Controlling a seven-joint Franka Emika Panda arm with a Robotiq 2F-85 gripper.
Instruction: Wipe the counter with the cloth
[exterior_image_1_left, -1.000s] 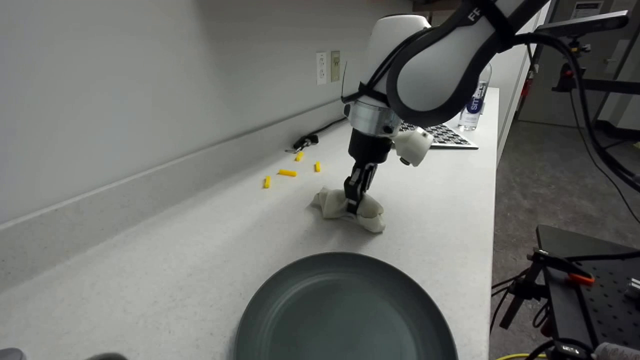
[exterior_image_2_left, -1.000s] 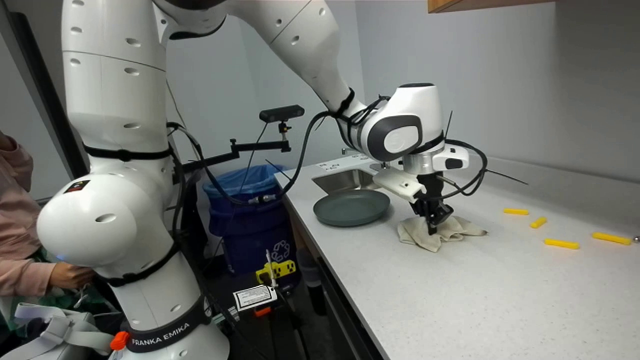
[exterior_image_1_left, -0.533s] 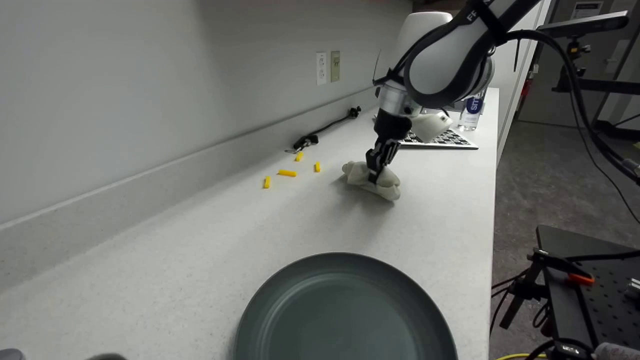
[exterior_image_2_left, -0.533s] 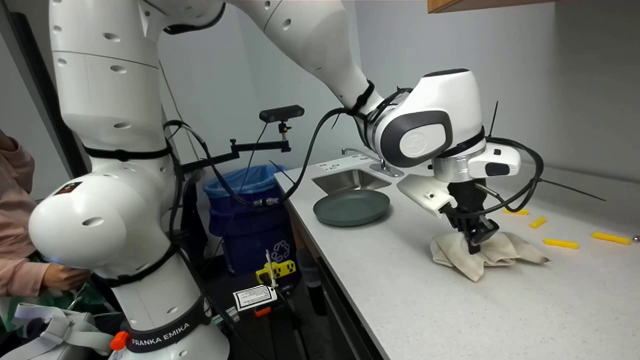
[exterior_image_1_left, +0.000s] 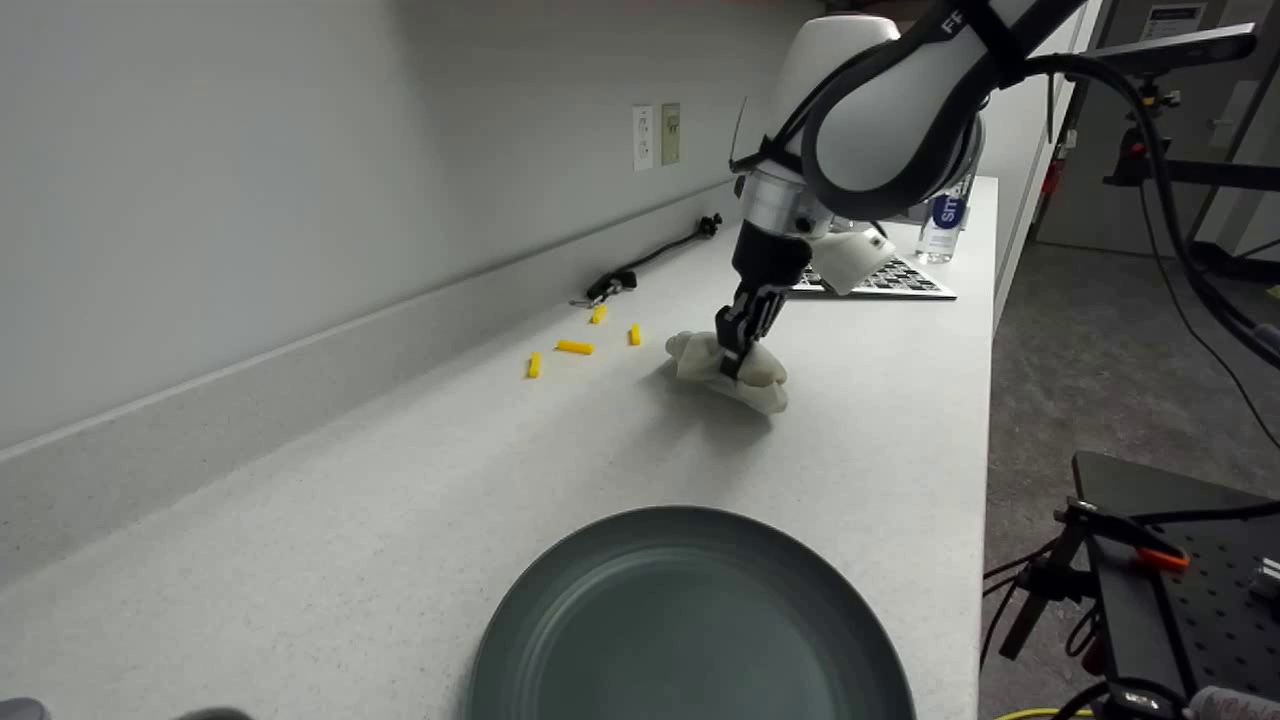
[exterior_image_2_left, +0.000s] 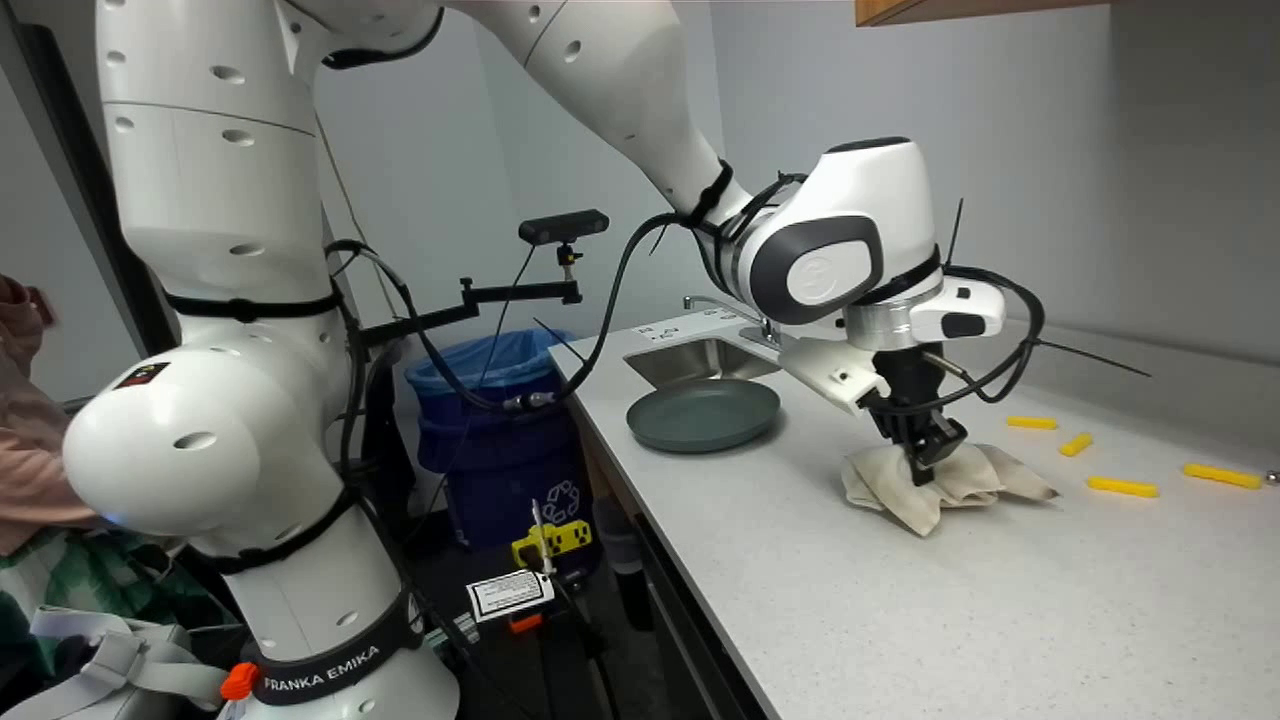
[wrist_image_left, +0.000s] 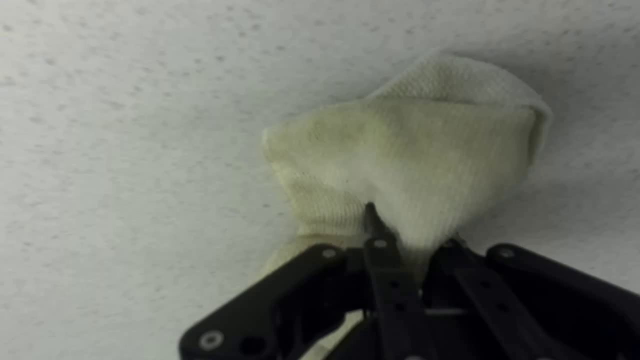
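"Where the wrist view looks down, what do we make of the gripper (wrist_image_left: 414, 235)?"

"We have just one, both its fingers (wrist_image_left: 387, 270) clamped on a fold of pale cloth (wrist_image_left: 410, 145) at the lower middle of the frame."

"How many cloths do we count?"

"One. We find it bunched up right of centre in an exterior view, over the counter (exterior_image_2_left: 950, 610), with the gripper tilted above it. How much of its underside touches, we can't tell."

"And the yellow pieces (exterior_image_2_left: 1123, 487)?"

"Four in both exterior views, by our count. In an exterior view they lie toward the right edge, apart from one another, one of them near the cloth's pointed corner."

"What of the plate (exterior_image_1_left: 690, 620)?"

"We see one, round and dark green, cut off by the bottom edge in an exterior view and apart from the cloth."

"Anything more for us to count?"

"In an exterior view, one sink (exterior_image_2_left: 700, 358) at mid-frame just above the plate and one blue bin (exterior_image_2_left: 480, 440) to its left; in an exterior view, one bottle (exterior_image_1_left: 941, 230) at upper right and two wall fittings (exterior_image_1_left: 643, 137) near the top centre."
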